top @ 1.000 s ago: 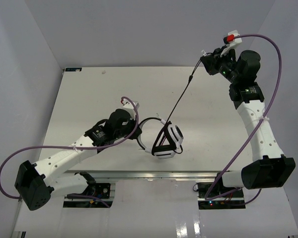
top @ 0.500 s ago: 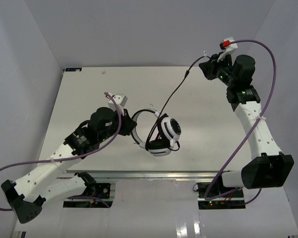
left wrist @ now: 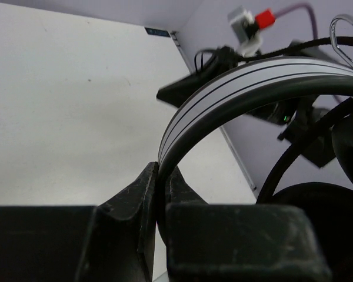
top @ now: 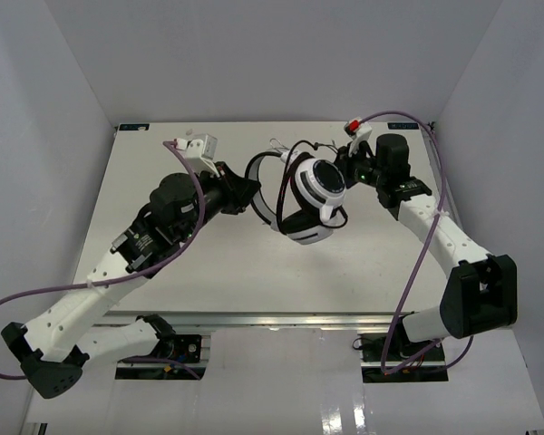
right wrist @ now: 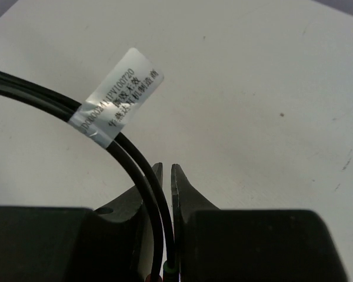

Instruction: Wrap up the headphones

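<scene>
**A:** Where are the white-and-black over-ear headphones [top: 310,192]?

**B:** From above, they sit just toward 12 o'clock of the middle of the white table [top: 363,263], held between the two arms. One round white earcup [top: 324,181] faces up at the camera. The other hangs at 6 o'clock of it, showing its black pad [top: 297,220].

**A:** And the left pincer [left wrist: 162,187]?

**B:** It is at 9 o'clock of the earcups, clamped on the thin headband [left wrist: 247,82]. In the left wrist view the band comes straight up out of the closed fingers, then arches over toward 3 o'clock. From there it looks pale grey with thin dark stripes.

**A:** The right pincer [right wrist: 167,179]?

**B:** It is at 2 o'clock of the upper earcup and close beside it. Its wrist camera shows the fingers drawn almost together with the long thin black cable [right wrist: 126,151] pinched in the slit. Two strands run side by side in from 9 o'clock and curve down into the gap. A small white printed label [right wrist: 117,97] is wrapped round them just before the bend.

**A:** Do the headphones touch the table?

**B:** The headband is held clear of it. I cannot tell for the lower earcup.

**A:** Anything else?

**B:** A thick purple robot cable [top: 36,292] loops out from the left arm toward 8 o'clock.
</scene>
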Tool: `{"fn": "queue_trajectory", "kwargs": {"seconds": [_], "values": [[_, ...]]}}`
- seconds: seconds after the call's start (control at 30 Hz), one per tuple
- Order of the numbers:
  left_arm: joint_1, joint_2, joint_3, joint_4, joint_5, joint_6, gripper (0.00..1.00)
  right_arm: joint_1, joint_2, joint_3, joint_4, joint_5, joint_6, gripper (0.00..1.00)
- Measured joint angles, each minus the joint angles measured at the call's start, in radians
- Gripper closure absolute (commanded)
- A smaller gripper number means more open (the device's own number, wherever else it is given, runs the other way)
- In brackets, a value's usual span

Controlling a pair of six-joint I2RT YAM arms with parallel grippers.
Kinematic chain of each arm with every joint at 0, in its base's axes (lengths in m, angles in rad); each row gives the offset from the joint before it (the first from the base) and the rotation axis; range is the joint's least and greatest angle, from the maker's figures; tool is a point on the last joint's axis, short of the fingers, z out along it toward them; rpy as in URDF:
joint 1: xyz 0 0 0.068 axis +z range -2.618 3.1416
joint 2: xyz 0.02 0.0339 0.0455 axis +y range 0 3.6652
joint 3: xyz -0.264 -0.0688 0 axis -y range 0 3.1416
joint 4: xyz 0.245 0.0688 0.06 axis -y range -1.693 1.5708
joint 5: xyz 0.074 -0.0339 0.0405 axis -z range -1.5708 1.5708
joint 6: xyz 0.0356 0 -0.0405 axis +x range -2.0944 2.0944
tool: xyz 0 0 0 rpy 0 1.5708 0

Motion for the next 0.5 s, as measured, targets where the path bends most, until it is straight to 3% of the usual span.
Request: {"fn": "queue_trajectory", "kwargs": {"seconds": [0.3,0.5], "values": [[0.02,0.12,-0.099,0.247,-0.216,-0.226,1.0,0.045,-0.026,-0.151,0.031,-0.056,0.003,0.92],[0.066,0.206,-0.159,0.278,-0.312,-0.386,1.0,0.059,-0.072,-0.229,0.088,-0.104,0.036,0.92]]}}
